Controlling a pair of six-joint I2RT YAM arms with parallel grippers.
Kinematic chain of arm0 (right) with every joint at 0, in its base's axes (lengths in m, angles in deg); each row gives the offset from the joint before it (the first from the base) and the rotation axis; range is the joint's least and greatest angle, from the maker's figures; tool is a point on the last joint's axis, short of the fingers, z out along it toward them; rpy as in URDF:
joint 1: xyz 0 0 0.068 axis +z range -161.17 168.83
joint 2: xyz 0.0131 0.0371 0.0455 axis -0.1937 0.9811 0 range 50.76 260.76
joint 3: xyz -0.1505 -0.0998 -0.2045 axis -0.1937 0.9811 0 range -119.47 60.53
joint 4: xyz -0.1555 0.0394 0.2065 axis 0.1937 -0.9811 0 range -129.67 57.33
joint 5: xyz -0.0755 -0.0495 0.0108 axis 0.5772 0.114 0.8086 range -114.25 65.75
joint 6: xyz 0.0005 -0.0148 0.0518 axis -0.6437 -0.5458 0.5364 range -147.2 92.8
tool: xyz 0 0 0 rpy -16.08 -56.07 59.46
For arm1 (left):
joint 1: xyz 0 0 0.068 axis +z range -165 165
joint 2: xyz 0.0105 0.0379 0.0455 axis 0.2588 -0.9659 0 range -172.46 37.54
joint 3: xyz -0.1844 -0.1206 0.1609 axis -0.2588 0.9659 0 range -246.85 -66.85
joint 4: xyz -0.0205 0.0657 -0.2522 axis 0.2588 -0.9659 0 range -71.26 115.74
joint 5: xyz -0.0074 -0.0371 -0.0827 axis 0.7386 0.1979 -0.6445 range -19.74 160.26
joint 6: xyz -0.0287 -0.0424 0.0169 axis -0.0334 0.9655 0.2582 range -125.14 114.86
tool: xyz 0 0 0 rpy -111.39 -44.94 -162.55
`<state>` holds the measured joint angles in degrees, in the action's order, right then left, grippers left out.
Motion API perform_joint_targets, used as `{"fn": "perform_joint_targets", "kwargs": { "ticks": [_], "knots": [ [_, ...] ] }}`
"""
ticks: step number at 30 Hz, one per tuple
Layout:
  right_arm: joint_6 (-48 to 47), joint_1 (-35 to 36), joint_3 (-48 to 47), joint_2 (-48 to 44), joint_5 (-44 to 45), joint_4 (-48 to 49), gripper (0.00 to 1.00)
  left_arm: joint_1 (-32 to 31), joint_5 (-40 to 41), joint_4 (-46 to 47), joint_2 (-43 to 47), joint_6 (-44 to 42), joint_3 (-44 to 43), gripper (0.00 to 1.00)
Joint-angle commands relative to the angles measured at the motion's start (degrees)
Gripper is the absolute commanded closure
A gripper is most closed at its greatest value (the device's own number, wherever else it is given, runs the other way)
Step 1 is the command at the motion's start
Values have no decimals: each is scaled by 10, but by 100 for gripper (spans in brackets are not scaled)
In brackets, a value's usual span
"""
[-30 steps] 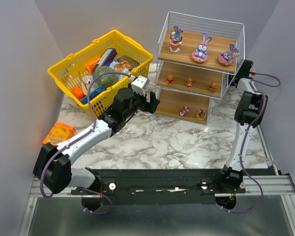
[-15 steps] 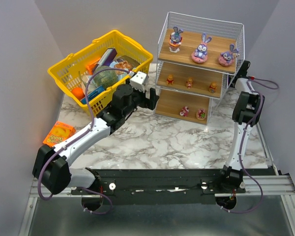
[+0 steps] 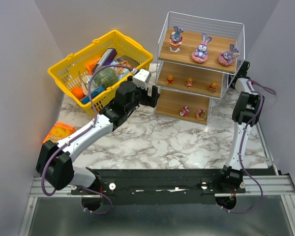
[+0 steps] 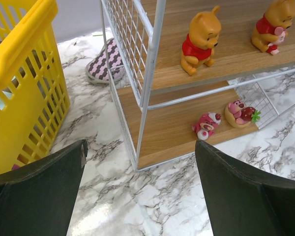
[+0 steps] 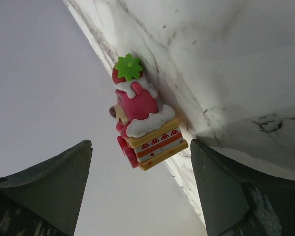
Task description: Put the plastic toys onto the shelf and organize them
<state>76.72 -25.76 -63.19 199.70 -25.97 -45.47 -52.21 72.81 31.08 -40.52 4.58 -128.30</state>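
The shelf (image 3: 163,56) holds three purple bunnies (image 3: 201,49) on its top board and three orange bears (image 3: 189,82) on the middle board. Two pink rounded toys (image 3: 185,111) sit on the bottom board. My left gripper (image 3: 155,98) is open and empty at the shelf's left front corner. In the left wrist view (image 4: 142,196) it looks at bears (image 4: 200,42) and pink toys (image 4: 205,125). My right gripper (image 3: 244,69) is open behind the shelf's right side. In the right wrist view (image 5: 140,191) a pink toy on a cake base (image 5: 142,118) stands just ahead of the jaws, by the table edge. Nothing touches it.
A yellow basket (image 3: 101,69) full of items stands left of the shelf, close to my left arm, and shows in the left wrist view (image 4: 24,88). A purple zigzag pad (image 4: 107,63) lies behind the shelf. A flat orange packet (image 3: 59,132) lies at the table's left edge.
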Motion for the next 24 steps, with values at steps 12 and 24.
{"fn": "perform_joint_targets", "kwargs": {
  "ticks": [12, 24],
  "knots": [
    [47, -3, -1, 13, 35, -75, 60, -2, 34, -4, -4, -8, -17, 1],
    [-63, -3, 95, -46, 21, 2, 99, -2, 33, -3, 22, 0, 10, 1]
  ]
}}
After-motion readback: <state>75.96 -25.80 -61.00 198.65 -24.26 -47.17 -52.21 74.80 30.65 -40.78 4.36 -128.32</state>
